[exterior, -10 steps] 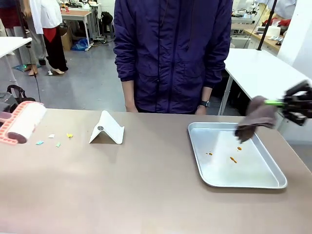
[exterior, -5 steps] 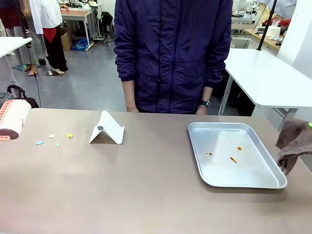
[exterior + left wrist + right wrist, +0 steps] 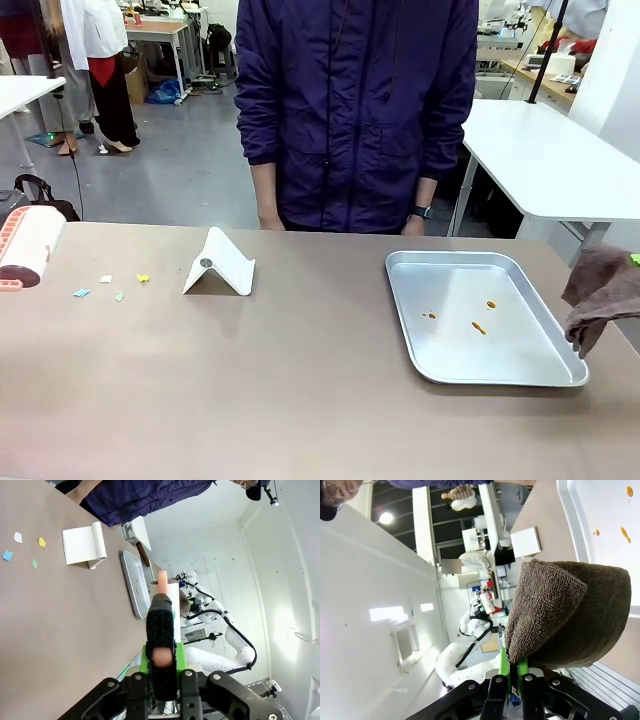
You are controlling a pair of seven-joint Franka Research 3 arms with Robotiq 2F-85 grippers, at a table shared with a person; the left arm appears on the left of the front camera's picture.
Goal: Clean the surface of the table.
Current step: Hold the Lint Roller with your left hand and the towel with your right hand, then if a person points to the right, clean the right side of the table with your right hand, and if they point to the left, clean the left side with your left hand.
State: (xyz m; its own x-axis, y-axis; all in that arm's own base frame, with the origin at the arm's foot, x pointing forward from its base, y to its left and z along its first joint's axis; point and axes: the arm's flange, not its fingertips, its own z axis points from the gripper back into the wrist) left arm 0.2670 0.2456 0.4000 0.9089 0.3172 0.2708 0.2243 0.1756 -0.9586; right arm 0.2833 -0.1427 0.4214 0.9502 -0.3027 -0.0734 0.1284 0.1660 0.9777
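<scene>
- The brown tabletop [image 3: 300, 400] runs across the whole front view, and a person [image 3: 355, 110] in a dark blue jacket stands at its far edge.
- On its left part lie a few small paper scraps [image 3: 110, 285], white, yellow, blue and green. Near them, toward the middle, stands a folded white stand [image 3: 220, 265].
- On the right part lies a metal tray [image 3: 545, 365] with some orange spots [image 3: 479, 327] inside it.
- At the left edge of the front view a lint roller [image 3: 28, 250], pink with a white roll, hangs near the far left corner of the tabletop, well apart from the scraps. This view does not show what holds it.
- The left wrist view gives the answer: the left hand [image 3: 161, 615] is clamped on the pink handle of the roller, which points away from the camera. The scraps, the stand and the tray lie farther off on the tabletop.
- At the right edge of the front view a brown cloth [image 3: 600, 295] hangs just beside the right rim of the tray, outside it. I cannot tell from here whether it touches the tabletop.
- The right wrist view shows the grip: the right hand [image 3: 515, 667] is pressed together on a fold of the cloth between its green pads, and the cloth bulges above the fingers. Behind it are the tray with its orange spots and the white stand.
</scene>
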